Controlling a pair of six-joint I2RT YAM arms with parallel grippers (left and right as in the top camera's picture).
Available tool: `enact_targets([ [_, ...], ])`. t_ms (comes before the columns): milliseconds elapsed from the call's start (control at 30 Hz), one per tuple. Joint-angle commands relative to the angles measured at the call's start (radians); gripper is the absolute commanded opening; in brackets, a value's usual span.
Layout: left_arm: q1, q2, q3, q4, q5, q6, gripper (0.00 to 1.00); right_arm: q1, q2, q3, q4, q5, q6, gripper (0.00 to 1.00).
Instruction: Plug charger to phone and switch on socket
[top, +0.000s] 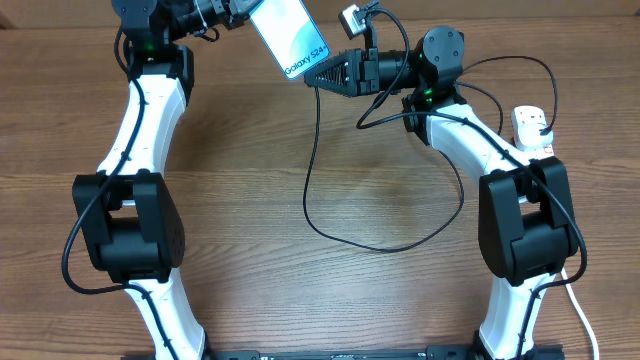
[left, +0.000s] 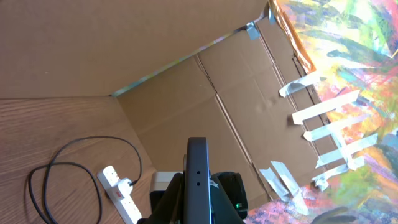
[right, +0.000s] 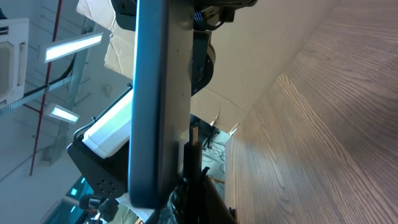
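**Operator:** Where is the phone (top: 288, 35), and what holds it?

**Technician:** It is at top centre of the overhead frame, long axis slanting down to the right, clamped in the closed left gripper (top: 240, 12). Its lower end meets the right gripper (top: 318, 78), which is closed on the charger (top: 312, 190) connector. That arm is nearer.

**Operator:** What do the wrist views add?

**Technician:** The right wrist view shows the connector against the phone's edge; seating cannot be told. The left wrist view shows the socket (left: 119, 188) at lower left; its switch is unreadable.
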Motion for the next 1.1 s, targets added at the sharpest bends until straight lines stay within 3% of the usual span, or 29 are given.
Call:
enact_targets([
  [0,0.016,-0.014,0.013,0.008,0.000,0.008,0.04,-0.001,0.005,-0.002,0.006,0.002,0.005,0.04],
  [1067,0.049,-0.014,0.013,0.008,-0.050,0.013,0.04,-0.001,0.005,-0.002,0.006,-0.018,0.004,0.04],
])
